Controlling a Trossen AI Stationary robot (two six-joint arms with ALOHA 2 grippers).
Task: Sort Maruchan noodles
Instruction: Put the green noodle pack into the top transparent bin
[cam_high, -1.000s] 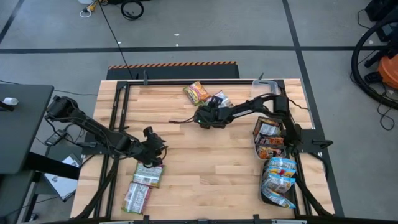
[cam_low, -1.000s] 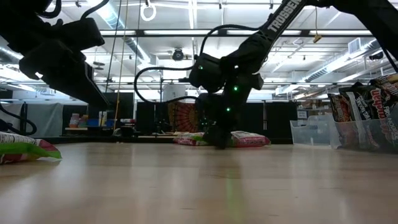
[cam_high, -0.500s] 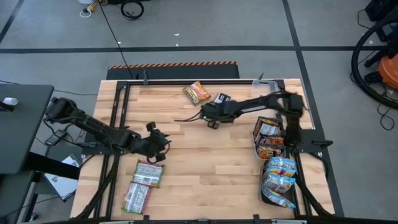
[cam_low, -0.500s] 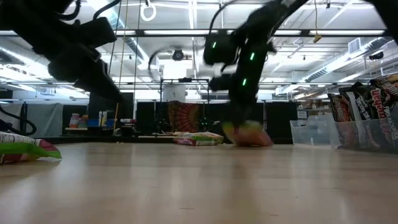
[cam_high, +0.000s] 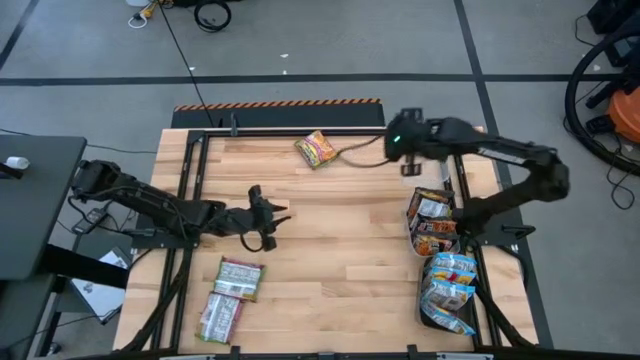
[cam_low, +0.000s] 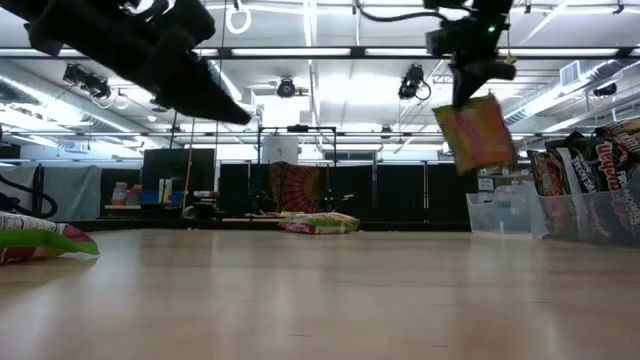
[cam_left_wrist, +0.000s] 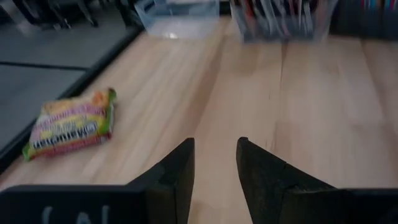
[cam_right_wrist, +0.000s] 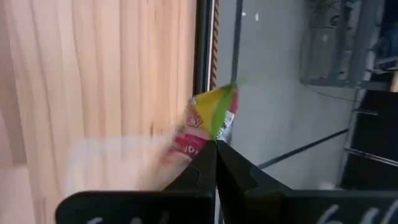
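Orange-yellow packet (cam_low: 476, 131) airborne, pinched in the closed right gripper (cam_right_wrist: 215, 144); sort looks well over halfway.
Trays (cam_high: 434, 222) below and beside that gripper hold brown-red and blue packets (cam_high: 448, 283); two green packets (cam_high: 238, 279) lie near the left gripper (cam_left_wrist: 214, 163), part open and empty. One loose packet (cam_high: 317, 148) waits beside the right gripper.

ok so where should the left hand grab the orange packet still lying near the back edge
The orange packet lies flat and skewed near the table's far edge, nothing touching it. Best guess: bring the left hand down from above and pinch across its short width near one sealed end, since the flat shiny film offers little else.
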